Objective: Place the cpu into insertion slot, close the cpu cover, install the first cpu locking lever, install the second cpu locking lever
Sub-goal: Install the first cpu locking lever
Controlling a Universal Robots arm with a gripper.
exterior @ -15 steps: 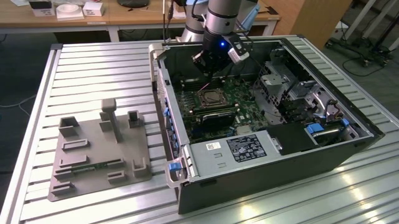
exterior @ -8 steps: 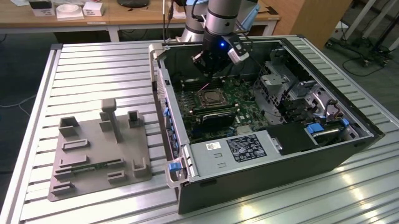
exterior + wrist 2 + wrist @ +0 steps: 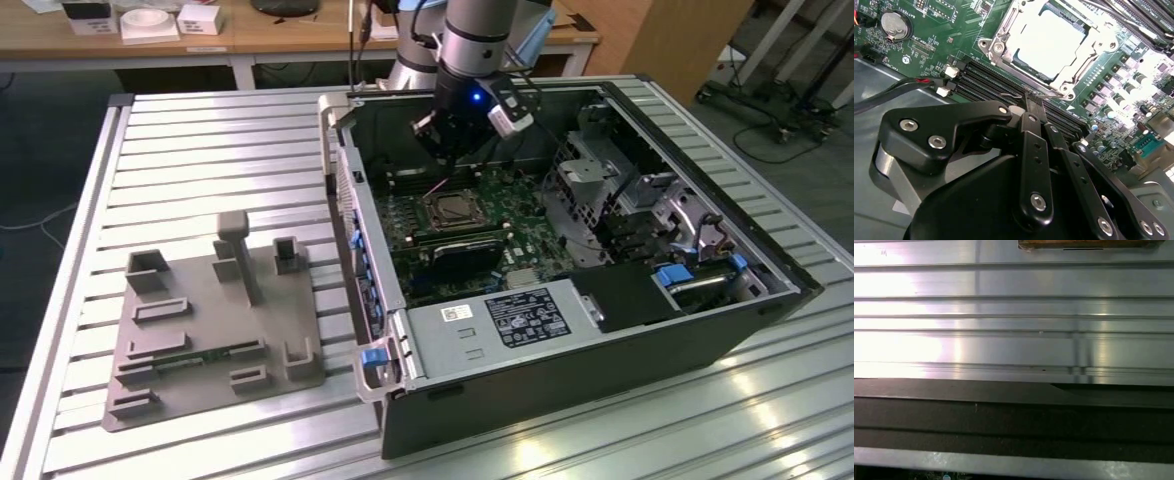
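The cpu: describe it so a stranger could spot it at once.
Start at the open computer case on the slatted table, then the green motherboard inside it. Near the board's middle sits a silvery square cover; the cpu is the flat pale metal square within it, unlike the long black memory slots alongside.

Looking over a ribbed metal desk (image 3: 200, 140) catching bright glare, backing onto a wooden desk (image 3: 307, 35), with dark floor (image 3: 34, 150) showing alongside.
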